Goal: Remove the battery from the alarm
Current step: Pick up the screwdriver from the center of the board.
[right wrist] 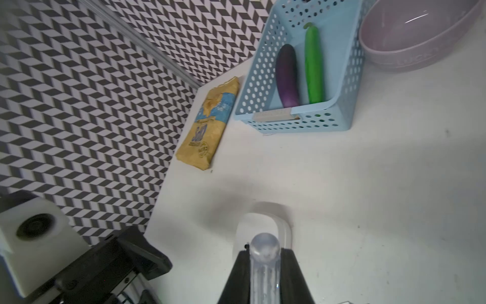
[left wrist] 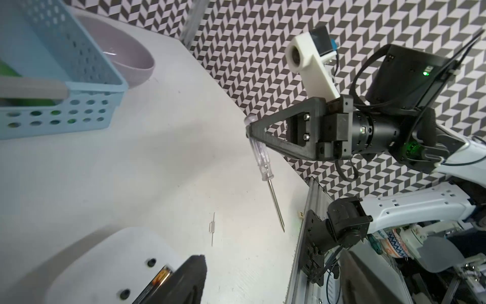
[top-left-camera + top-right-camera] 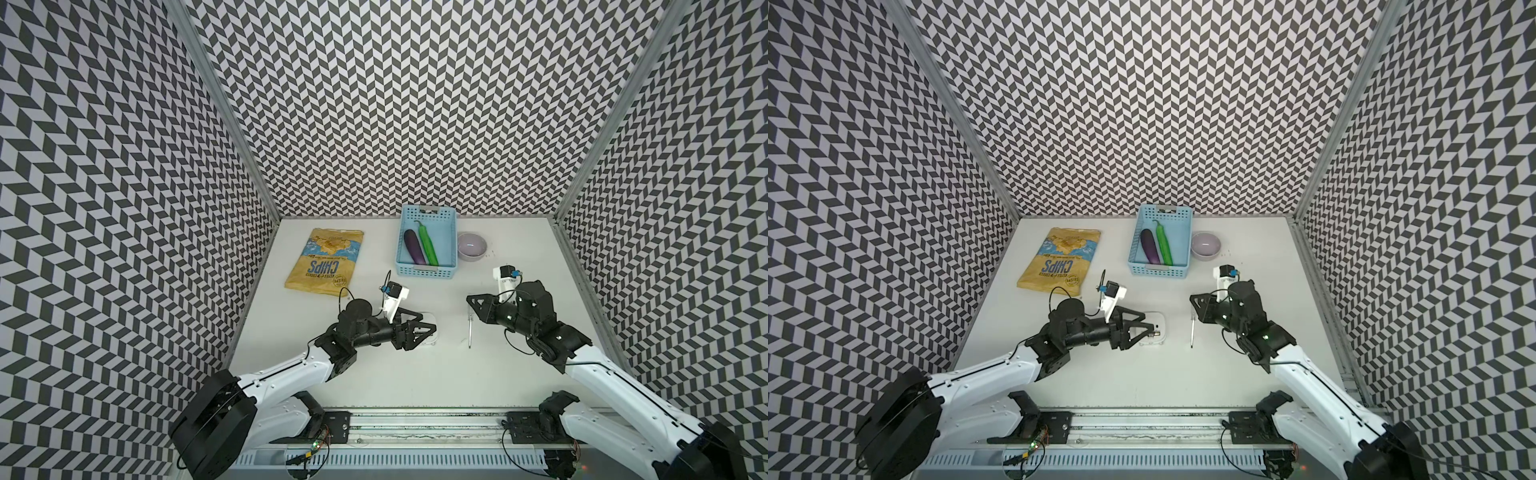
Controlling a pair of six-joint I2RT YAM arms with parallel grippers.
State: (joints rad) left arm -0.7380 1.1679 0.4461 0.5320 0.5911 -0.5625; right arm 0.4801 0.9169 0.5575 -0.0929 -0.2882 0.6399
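Observation:
The white alarm (image 3: 1159, 341) lies on its face in mid-table; its plain back shows in the left wrist view (image 2: 105, 263). The battery (image 2: 161, 279), dark with a gold end, sits in the alarm's back and shows in a top view (image 3: 1155, 333) too. My left gripper (image 3: 428, 326) hangs over the alarm with its jaws apart. One finger (image 2: 189, 276) is well above the battery. My right gripper (image 1: 264, 256) is shut on the clear handle of a screwdriver (image 2: 263, 163). It holds the tool to the right of the alarm, shaft slanting down towards the table (image 3: 470, 332).
A blue basket (image 3: 428, 272) with a purple eggplant and a green cucumber stands at the back. A lilac bowl (image 3: 471, 247) is to its right. A yellow chips bag (image 3: 324, 262) lies at the back left. A small thin metal piece (image 2: 213, 227) lies between alarm and screwdriver.

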